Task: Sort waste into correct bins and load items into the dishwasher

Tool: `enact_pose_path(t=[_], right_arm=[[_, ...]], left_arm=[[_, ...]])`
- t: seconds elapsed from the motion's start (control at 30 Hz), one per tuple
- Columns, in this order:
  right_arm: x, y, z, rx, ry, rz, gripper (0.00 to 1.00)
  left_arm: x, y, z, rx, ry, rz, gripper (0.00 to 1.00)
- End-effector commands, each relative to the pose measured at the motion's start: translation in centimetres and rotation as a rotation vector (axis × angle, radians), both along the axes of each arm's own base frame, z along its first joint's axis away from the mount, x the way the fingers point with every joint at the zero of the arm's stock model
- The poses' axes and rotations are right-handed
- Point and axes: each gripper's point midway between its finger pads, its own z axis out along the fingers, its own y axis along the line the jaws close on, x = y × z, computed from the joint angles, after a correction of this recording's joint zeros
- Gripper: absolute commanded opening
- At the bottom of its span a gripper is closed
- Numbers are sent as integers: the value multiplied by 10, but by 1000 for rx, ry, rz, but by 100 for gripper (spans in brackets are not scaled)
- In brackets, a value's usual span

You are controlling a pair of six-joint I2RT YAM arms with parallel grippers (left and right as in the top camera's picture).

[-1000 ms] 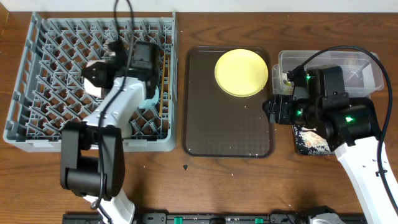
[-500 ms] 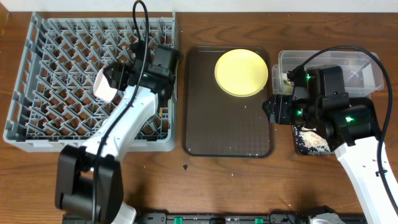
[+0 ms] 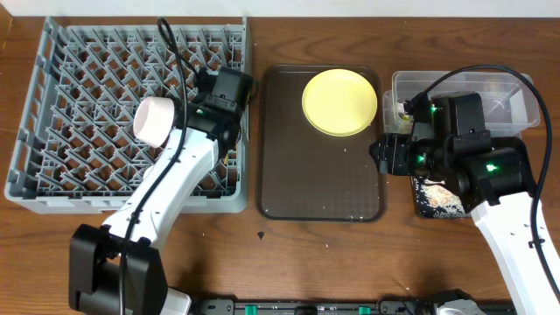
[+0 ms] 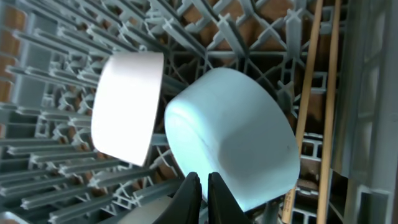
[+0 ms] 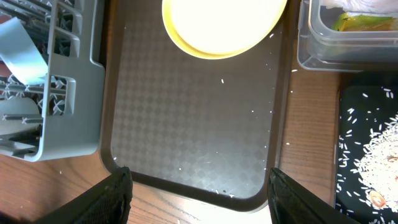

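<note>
Starting nearest us: our right gripper [image 5: 199, 180] hangs by the brown tray's [image 5: 186, 112] right edge, jaws wide apart, nothing btwn. Black tray [image 5: 360, 112], just right of brown tray, holds rice crumbs [image 5: 388, 140]. Left of brown tray we see the grey rack [image 3: 52, 131]. Left gripper [image 4: 203, 186] is low over it, jaws together, empty. Light-blue bowl [image 4: 236, 137] is in the rack, underside showing, w/ white cup [image 4: 127, 106] on its side just beside it. Chopsticks [image 4: 314, 93] lie along the rack's tray-side edge. Yellow plate [image 3: 339, 101] is on brown tray's far end. Clear tub [image 3: 516, 92], right of that end, holds wrapper [image 5: 357, 5] + sachet [image 5: 360, 23].

Pale-yellow plate [image 5: 224, 25] and clear tub [image 5: 336, 61] cropped at the top edge of the right wrist view
</note>
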Motion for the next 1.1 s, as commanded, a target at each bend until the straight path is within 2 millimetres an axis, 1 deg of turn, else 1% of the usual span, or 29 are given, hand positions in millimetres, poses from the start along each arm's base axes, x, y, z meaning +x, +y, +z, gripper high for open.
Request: enact_pose_path(t=[0.0,0.13,0.33,0.43,0.5,0.57,0.7,0.77,0.83,0.9,1.07], right_arm=[[0,-2,-2,1,10,-6,67],[0,-2,-2,2,10,-6,67],[0,-2,-1,2,10,-7,67],[0,-2,-1,2,10,-6,67],[1,-2,-1,2,6,-6,67],[2,-2,-1,3,3,-7,67],[1,-2,-1,3,6,-7,66],[1,-2,-1,3,5,-7,66],[1,-2,-1,3,4,-7,66],[1,-2,-1,3,5,-7,66],[1,-2,-1,3,5,-7,67]], left_arm=[[0,11,-7,-74,-10,109,8],[1,26,-9,-92,-25,180,8],[6,37,-23,-169,-34,211,8],[7,47,-26,-174,-47,235,8],[9,45,-28,-209,-44,231,8],[8,38,-32,-262,-25,217,8],[12,39,-30,-269,-43,217,8],[15,33,-31,-299,-43,204,8],[14,29,-35,-321,-27,200,8],[12,30,-40,-328,-16,224,8],[21,28,-54,-324,-12,218,8]])
